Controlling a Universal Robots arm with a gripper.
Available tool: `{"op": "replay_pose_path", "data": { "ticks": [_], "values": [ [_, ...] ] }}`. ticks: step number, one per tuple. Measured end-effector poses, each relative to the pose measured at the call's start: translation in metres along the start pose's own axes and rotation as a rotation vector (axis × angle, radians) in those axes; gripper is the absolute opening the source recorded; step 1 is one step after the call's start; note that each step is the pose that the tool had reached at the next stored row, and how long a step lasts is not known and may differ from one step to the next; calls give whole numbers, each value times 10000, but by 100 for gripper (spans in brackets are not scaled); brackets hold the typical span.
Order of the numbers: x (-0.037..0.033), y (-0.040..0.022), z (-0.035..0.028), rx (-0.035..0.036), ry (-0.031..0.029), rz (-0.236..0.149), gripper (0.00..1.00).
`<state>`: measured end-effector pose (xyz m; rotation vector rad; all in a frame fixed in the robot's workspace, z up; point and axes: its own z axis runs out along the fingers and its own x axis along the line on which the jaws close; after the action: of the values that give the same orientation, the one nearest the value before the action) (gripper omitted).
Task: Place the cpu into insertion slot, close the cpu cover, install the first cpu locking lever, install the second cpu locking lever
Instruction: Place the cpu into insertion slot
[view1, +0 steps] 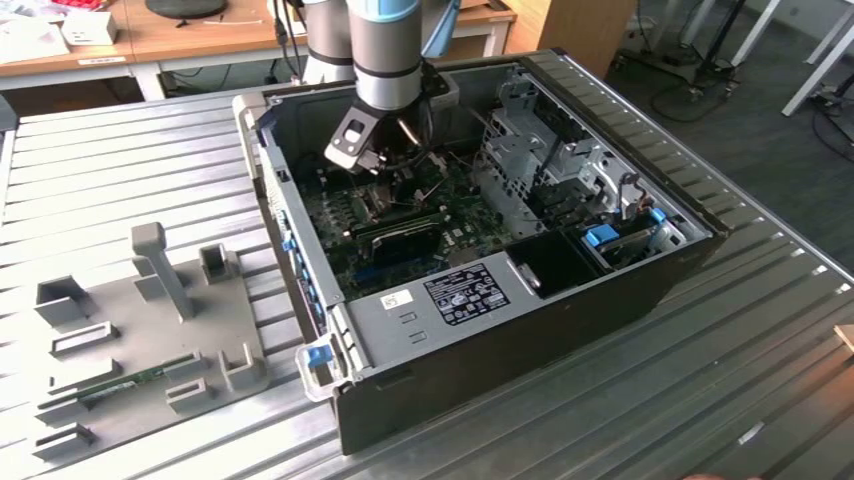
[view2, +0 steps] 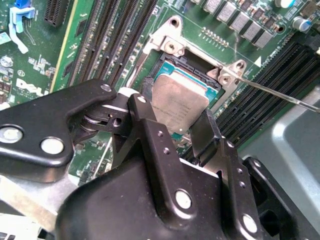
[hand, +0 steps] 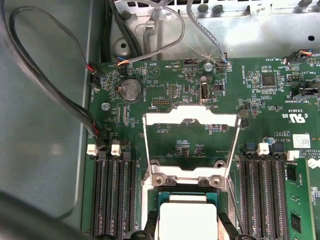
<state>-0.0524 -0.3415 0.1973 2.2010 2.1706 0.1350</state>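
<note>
The black two-fingered end effector (view2: 172, 112) is closed on the small flat square cpu with a dull silver-grey metal top (view2: 180, 100), its fingers (view2: 150, 130) pressed against two opposite edges of the chip. The cpu sits between them directly over the square dark insertion slot with a silver metal rim (view2: 190, 64). Whether it is fully seated cannot be told.

Just beyond the end effector (hand: 188, 230) in the first wrist view, the thin square silver cpu cover with a large window (hand: 190, 116) stands raised on its hinge, leaving the slot uncovered. A thin bare-metal rod (view2: 280, 92) slants away from one corner of the slot's rim. Long narrow black memory slots (hand: 112, 195) run close on both sides of the end effector, so side room is tight. Past the cover, the green circuit board (hand: 270, 100) is more open, with a round silver coin cell (hand: 130, 90) and grey cables (hand: 45, 95) looping along the wall.

In the exterior view the end effector (view1: 384, 168) reaches down into an open black and grey computer case (view1: 534, 340), with the drive cage close by on the exterior view's right. The case lies on a ribbed grey metal counter (view1: 747, 330). A grey fixture plate with upright blocks (view1: 147, 330) lies well apart on the exterior view's left, and wooden desks (view1: 254, 35) stand behind.
</note>
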Motion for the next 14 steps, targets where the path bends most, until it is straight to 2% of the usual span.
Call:
{"op": "replay_pose_path", "data": {
  "ticks": [14],
  "values": [
    [5,-15,4,0,0,-1,54]
  ]
}}
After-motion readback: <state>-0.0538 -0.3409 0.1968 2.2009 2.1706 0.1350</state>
